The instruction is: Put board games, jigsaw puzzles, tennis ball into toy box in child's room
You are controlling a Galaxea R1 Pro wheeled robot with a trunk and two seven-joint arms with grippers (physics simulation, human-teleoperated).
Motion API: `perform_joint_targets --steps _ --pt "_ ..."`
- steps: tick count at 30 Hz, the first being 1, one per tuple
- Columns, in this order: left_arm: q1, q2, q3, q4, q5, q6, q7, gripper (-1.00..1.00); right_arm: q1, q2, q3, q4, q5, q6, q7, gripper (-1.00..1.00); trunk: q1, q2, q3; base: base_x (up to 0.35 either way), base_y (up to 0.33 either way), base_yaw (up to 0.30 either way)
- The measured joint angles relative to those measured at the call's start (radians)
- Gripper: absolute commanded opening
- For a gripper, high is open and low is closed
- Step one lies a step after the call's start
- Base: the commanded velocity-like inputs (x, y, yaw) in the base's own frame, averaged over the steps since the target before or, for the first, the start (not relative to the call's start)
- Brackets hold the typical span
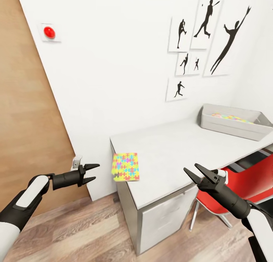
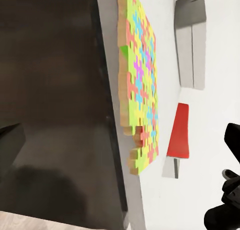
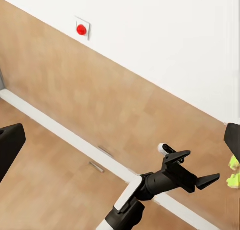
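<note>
Head view: the table (image 1: pixel 178 155) runs from near centre to far right along the white wall, pale grey top, white drawer unit (image 1: pixel 167 216) under its near end. One jigsaw puzzle (image 1: pixel 125 166) lies flat at the near left corner of the table, its left edge overhanging the table edge slightly; the left wrist view shows the same puzzle (image 2: pixel 141 90) seen edge-on along the table's edge. The toy box (image 1: pixel 235 128) sits at the far right end of the table, against the wall; a second brightly patterned puzzle (image 1: pixel 231 118) lies inside it, only partly visible over the rim. Left gripper (image 1: pixel 92 172) hangs in the air left of the table, just beside the near puzzle but apart from it, fingers spread, nothing between them; the right wrist view shows it (image 3: pixel 200 170) open too. Right gripper (image 1: pixel 195 171) hovers over the near right edge of the table, fingers spread wide, empty. A red chair (image 1: pixel 242 186) stands under the table at right. Black baseball-player pictures (image 1: pixel 206 45) hang on the wall above; a red button (image 1: pixel 49 32) is mounted on the wall at far left, beside a wooden door (image 1: pixel 26 121).
</note>
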Motion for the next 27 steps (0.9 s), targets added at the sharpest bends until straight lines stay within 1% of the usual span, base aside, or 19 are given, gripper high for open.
perform_joint_targets --steps 11,15,19,27 --pt "0.000 0.000 0.001 0.000 0.000 0.000 0.000 1.00 0.000 0.002 0.000 0.000 0.000 0.000 0.002 1.00 0.000 0.000 0.003 0.029 0.004 -0.033" --pt "0.000 0.000 0.002 0.000 0.000 0.000 0.000 1.00 0.000 0.002 0.001 0.000 0.000 0.000 0.002 1.00 0.000 0.000 0.003 0.168 -0.005 -0.002" --pt "0.000 0.000 0.001 0.000 0.000 0.000 0.000 1.00 0.000 0.003 0.001 0.000 0.000 0.000 0.002 1.00 0.000 0.000 0.003 0.206 -0.097 0.000" --pt "0.000 0.000 0.001 0.000 0.000 0.000 0.000 1.00 0.000 0.003 0.001 0.000 0.000 0.000 0.002 1.00 0.000 0.000 0.003 0.050 -0.030 0.000"
